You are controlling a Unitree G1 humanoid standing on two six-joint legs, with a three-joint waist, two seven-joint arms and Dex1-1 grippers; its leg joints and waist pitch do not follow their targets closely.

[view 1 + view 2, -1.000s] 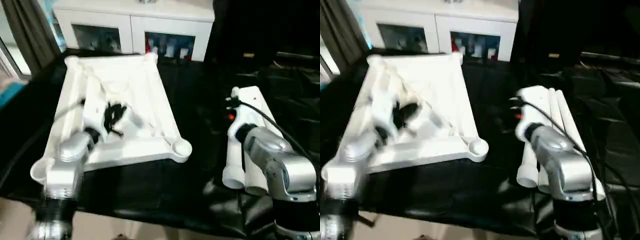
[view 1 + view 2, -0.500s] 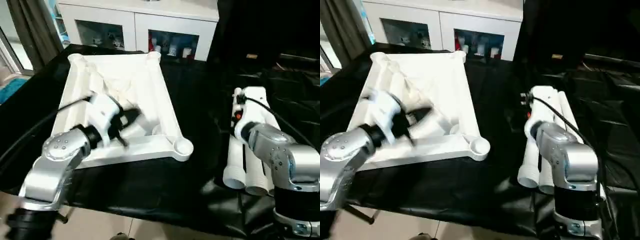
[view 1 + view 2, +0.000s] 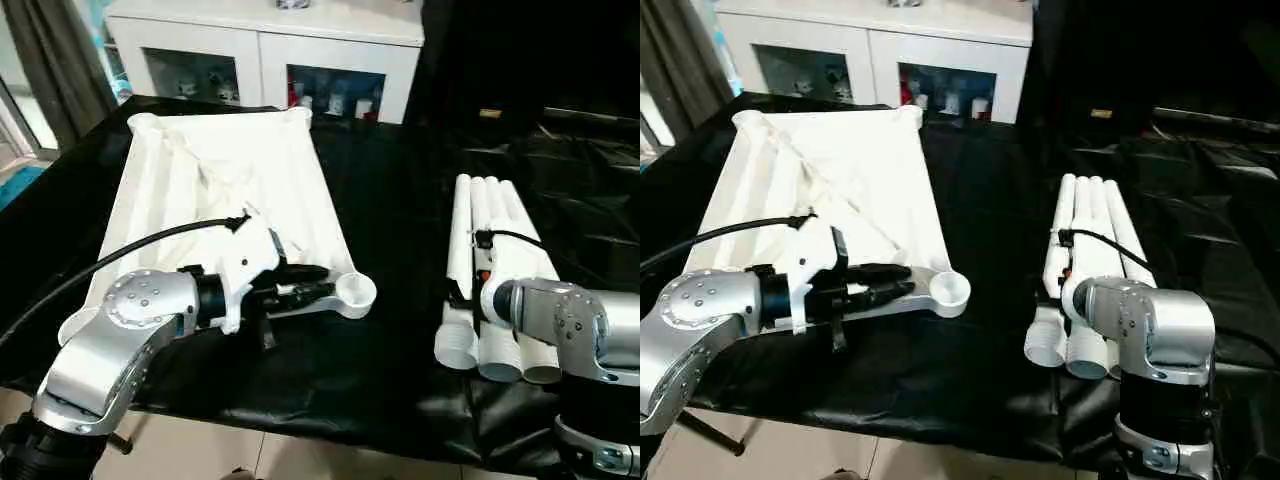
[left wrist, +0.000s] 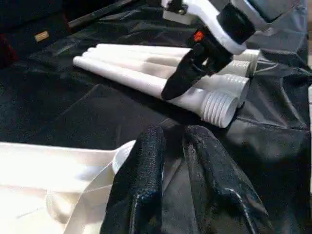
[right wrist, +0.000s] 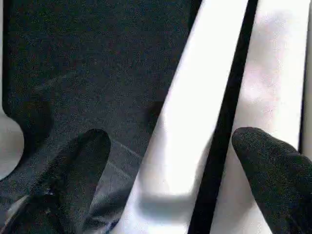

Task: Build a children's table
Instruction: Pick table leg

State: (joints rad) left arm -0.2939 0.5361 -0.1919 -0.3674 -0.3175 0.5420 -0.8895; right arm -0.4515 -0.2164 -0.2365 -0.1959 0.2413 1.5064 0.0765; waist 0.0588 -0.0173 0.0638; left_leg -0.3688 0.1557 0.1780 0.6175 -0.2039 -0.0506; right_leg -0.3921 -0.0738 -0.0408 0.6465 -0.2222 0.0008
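A glossy, wrinkled black sheet covers the tabletop (image 3: 400, 230), and the parts of the children's table lie apart on it. The upturned white slab (image 3: 220, 170) is on the robot's left, and the four legs (image 3: 478, 215) lie bundled side by side on its right. The slab is a moulded plastic rectangle with a raised rim, diagonal ribs and a round cup-like socket at each corner. The legs are long, smooth white cylinders that end in ridged, threaded collars (image 4: 219, 105), open ends toward the robot.

The right tool (image 5: 168, 139) is spread wide, one finger either side of the leg nearest the slab, gripping nothing yet. The likely trouble is that a finger closing into such a tight bundle nudges the neighbouring legs. Round, slick plastic on a slick sheet would probably roll or skid, and a pinch off the leg's middle could let it tip or slip out.

The left tool (image 3: 325, 281) has its fingers nearly pressed together and empty. It hovers above the slab's near edge, with its tips just beside the near corner socket (image 3: 355, 290). A push there could slide the light-looking slab across the sheet or bunch the cloth under it. The arm's black cable (image 3: 150, 245) arches over the rim and might catch.
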